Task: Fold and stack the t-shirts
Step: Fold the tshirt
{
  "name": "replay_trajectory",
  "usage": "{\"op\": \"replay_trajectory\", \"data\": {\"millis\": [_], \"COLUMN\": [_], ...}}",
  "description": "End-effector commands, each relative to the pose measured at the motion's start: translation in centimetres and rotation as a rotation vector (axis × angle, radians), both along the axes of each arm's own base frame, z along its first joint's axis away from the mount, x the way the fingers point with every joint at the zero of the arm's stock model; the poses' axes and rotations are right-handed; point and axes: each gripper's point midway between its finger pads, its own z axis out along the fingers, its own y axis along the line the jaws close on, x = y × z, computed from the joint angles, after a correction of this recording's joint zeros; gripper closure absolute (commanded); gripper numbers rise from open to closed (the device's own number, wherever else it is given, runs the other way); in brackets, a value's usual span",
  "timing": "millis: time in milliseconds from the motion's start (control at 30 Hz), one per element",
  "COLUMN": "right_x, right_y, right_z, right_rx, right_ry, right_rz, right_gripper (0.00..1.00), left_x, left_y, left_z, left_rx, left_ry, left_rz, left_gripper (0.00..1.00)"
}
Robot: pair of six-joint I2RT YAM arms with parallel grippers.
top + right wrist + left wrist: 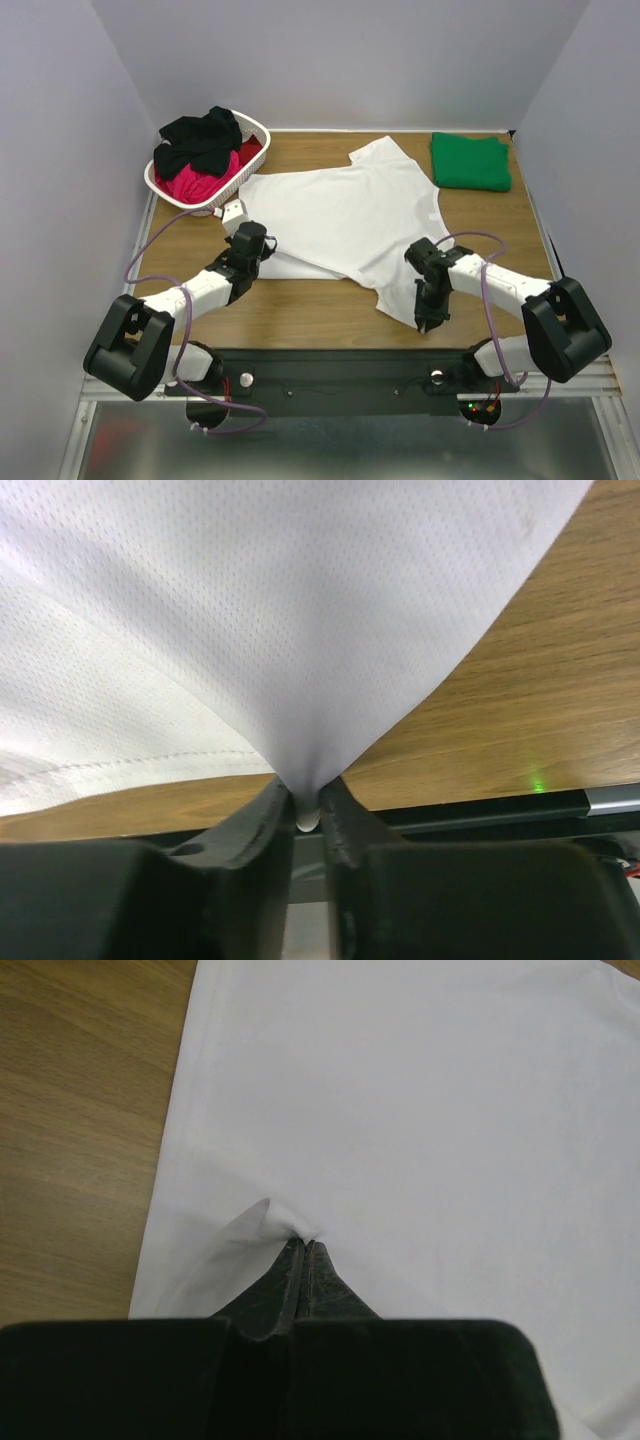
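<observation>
A wooden table [180,245] with a light-brown grain sits inside a booth of plain, pale grey walls [330,60] on three sides. A large white t-shirt [345,215] lies spread across the middle of the table, between the two arms. The left end effector [303,1248] is closed tight, its fingers pressed together on a small pucker of the white t-shirt near the shirt's left edge, with bare wood just to its left. The right end effector [305,805] is closing on a pinch of the same shirt at its near right corner — the cloth fans out from the fingers in a taut peak. Well beyond the right end effector, a folded green t-shirt [470,160] lies flat at the back right corner. Just beyond the left end effector stands a white lattice basket [262,135], holding a crumpled black t-shirt [200,138] on top of a red-pink t-shirt [195,185].
</observation>
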Motion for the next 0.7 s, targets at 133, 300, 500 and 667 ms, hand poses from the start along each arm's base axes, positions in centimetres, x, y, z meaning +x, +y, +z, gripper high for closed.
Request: {"op": "replay_trajectory", "data": {"millis": [133,300,500,667], "right_x": [0.6,2.4,6.3,9.4], "right_y": [0.4,1.0,1.4,1.8], "right_z": [0.7,2.8,5.7,7.2], "right_rx": [-0.014,-0.03,-0.073,-0.107], "right_ry": [-0.033,-0.087,-0.206,-0.299], "right_rz": [0.034,0.063,0.077,0.079], "right_gripper": [1.0,1.0,1.0,0.99], "left_x": [0.4,-0.5,-1.7,-1.8], "left_y": [0.3,0.3,0.8,1.5], "left_z": [1.7,2.3,3.1,2.9], "left_rx": [-0.007,-0.033,-0.054,-0.024], "left_ry": [-0.05,-0.051,-0.063,-0.053], "left_rz": [0.009,0.0,0.004,0.025], "left_gripper": [1.0,1.0,1.0,1.0]}}
